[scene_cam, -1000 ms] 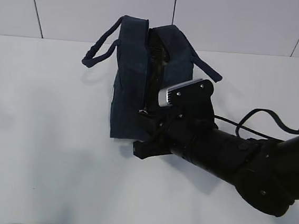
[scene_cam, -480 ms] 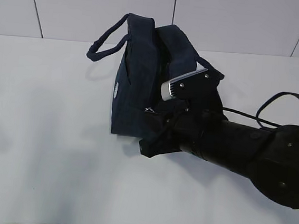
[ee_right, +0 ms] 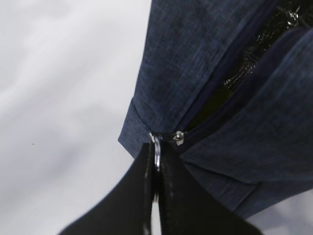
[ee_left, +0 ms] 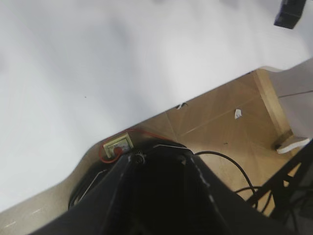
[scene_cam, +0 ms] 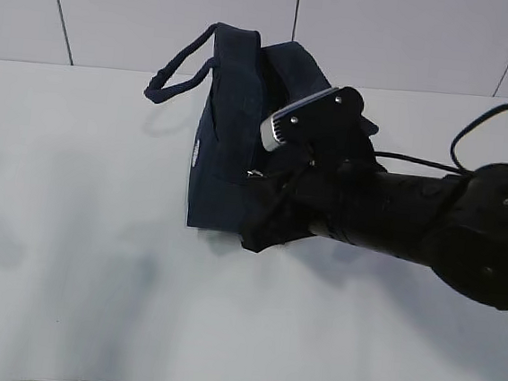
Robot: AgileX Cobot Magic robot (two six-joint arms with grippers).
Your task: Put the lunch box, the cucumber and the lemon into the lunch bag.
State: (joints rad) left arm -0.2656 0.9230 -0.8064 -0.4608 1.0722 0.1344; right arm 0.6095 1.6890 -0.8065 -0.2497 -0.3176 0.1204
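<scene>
Navy fabric fills the upper right of the right wrist view, where the lunch bag [ee_right: 220, 88] lies with its zipper seam parted and a glint of silvery lining [ee_right: 274, 34] showing in the gap at the top right. At lower centre, the right gripper [ee_right: 155, 169] is pinched tight on the metal ring pull [ee_right: 157, 152], just beside the slider at the bag's corner. In the exterior view the bag [scene_cam: 231, 152] stands on the white table [scene_cam: 70, 227] at upper centre, one looped handle [scene_cam: 170, 79] flopping to the left, with the right arm [scene_cam: 395, 222] reaching in from the right. The left gripper is not visible there; the left wrist view shows its black fingers, the table edge, the floor and cables. The lunch box, cucumber and lemon cannot be seen anywhere. The thin ring could slip out of the narrow pinch if pulled at an angle, and since nothing braces the soft bag, a tug may drag or topple it rather than move the slider.
</scene>
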